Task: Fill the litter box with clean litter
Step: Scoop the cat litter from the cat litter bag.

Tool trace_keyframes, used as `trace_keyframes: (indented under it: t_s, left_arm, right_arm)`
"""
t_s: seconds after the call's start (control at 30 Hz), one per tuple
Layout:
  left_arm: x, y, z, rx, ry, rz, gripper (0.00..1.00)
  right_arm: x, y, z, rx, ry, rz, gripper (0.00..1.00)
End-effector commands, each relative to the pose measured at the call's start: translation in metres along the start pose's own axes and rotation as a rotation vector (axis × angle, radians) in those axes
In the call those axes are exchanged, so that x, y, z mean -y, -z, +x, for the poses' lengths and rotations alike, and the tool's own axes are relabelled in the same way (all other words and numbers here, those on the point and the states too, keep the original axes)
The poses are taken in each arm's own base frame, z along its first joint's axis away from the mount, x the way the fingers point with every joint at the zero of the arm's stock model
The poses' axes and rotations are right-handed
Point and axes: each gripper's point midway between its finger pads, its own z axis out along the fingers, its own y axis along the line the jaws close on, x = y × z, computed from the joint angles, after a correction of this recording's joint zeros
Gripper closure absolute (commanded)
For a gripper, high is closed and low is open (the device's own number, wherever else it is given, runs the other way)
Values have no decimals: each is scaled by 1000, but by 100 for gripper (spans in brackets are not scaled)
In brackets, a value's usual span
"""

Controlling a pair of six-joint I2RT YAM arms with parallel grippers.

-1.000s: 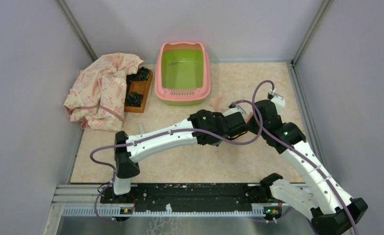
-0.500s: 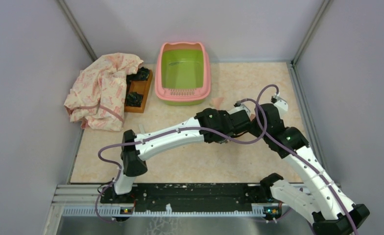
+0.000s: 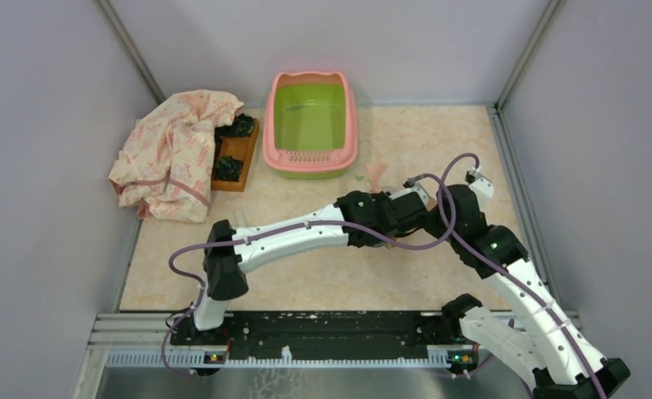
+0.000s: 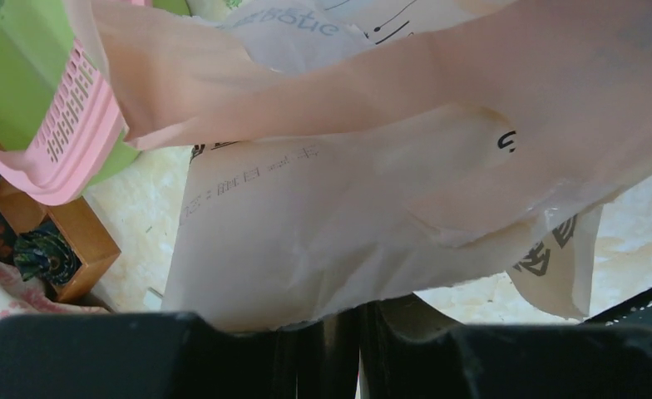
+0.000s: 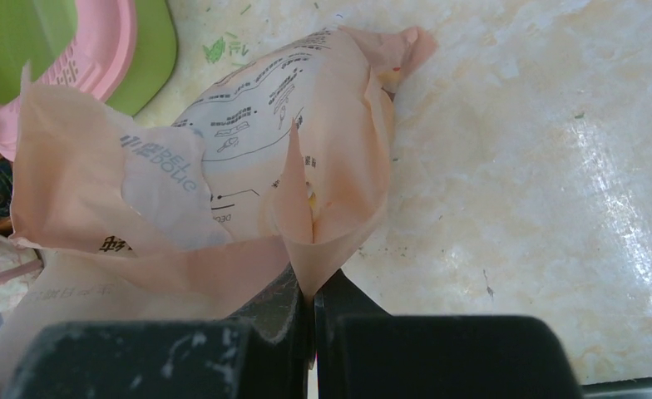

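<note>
On the tan table (image 3: 323,283), the litter box (image 3: 353,125) sits at the back. Near it, the right gripper (image 5: 313,307) pinches the peach litter bag (image 5: 306,125) tight; the left gripper (image 4: 358,332) seems to grip it too.

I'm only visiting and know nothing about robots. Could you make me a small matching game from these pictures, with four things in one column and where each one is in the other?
Things
1. pink-rimmed, lime-green plastic litter box
2. peach-pink printed plastic bag
3. brown wooden box
4. crumpled pink-patterned cloth

Places
A. heaped at the far left
B. pinched by the left hand and the right hand
C. at the back of the table, in the middle
D. just left of the litter box, with dark items in it

Pairs: 1-C, 2-B, 3-D, 4-A
</note>
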Motion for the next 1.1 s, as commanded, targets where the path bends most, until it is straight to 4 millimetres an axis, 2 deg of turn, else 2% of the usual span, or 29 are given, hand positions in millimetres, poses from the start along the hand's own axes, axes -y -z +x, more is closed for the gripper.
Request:
trace_keyframes:
  t_s: [0.0, 0.2, 0.5, 0.7, 0.9, 1.07]
  left_arm:
    - [11, -32, 0, 24, -52, 11, 82]
    - [26, -49, 7, 44, -73, 40, 82]
    - [47, -61, 2, 132, -50, 124, 82]
    - [43, -65, 6, 161, 23, 192, 82]
    - [40, -63, -2, 262, 135, 302, 82]
    - [44, -65, -13, 354, 189, 358, 81]
  right_arm:
    - [-3, 10, -5, 39, -33, -53, 100]
    - [10, 11, 3, 44, -57, -40, 100]
    - [11, 11, -1, 56, -60, -29, 100]
    - [3, 19, -20, 110, -65, -35, 100]
    - [-13, 15, -37, 126, -47, -26, 100]
    - [-25, 10, -56, 121, -54, -46, 100]
